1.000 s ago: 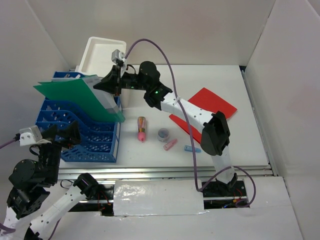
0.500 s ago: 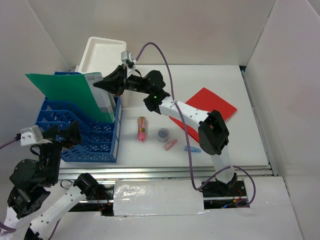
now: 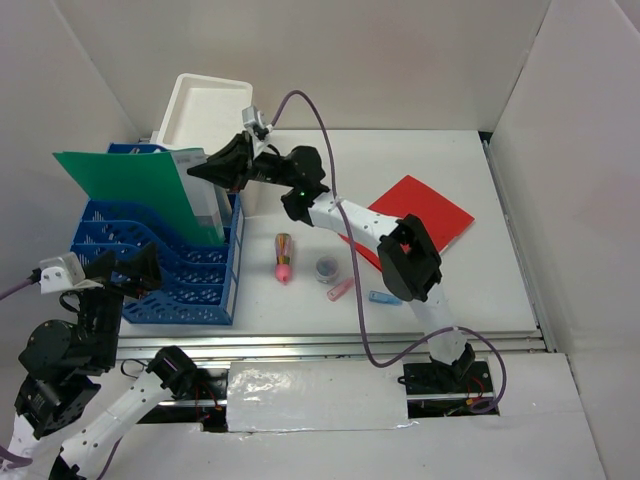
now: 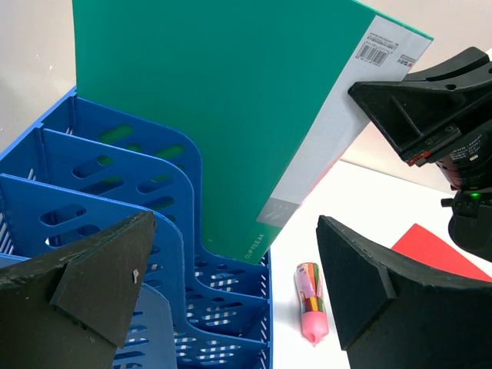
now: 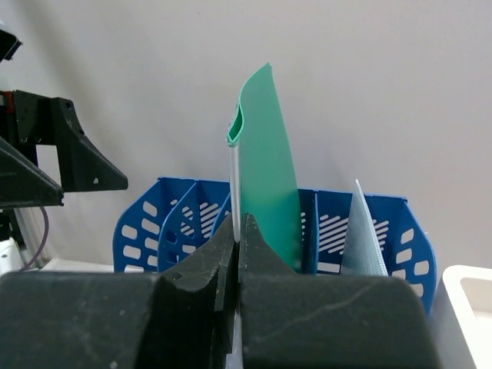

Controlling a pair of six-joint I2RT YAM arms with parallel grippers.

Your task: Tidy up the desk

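The desk point(image 3: 470, 290) fills the overhead view. At its 9 o'clock edge stands the blue file rack point(image 3: 180, 285). A green folder point(image 3: 130, 185) leans in a rear slot, its edge pinched between the right gripper's point(image 3: 205, 168) fingers, probably to seat it. At 8 o'clock the left gripper point(image 3: 118, 262) hovers, fingers spread and empty.

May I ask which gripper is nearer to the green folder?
Right. The right gripper is shut on the green folder; the left gripper hangs open at the near side of the blue rack, not touching the folder.
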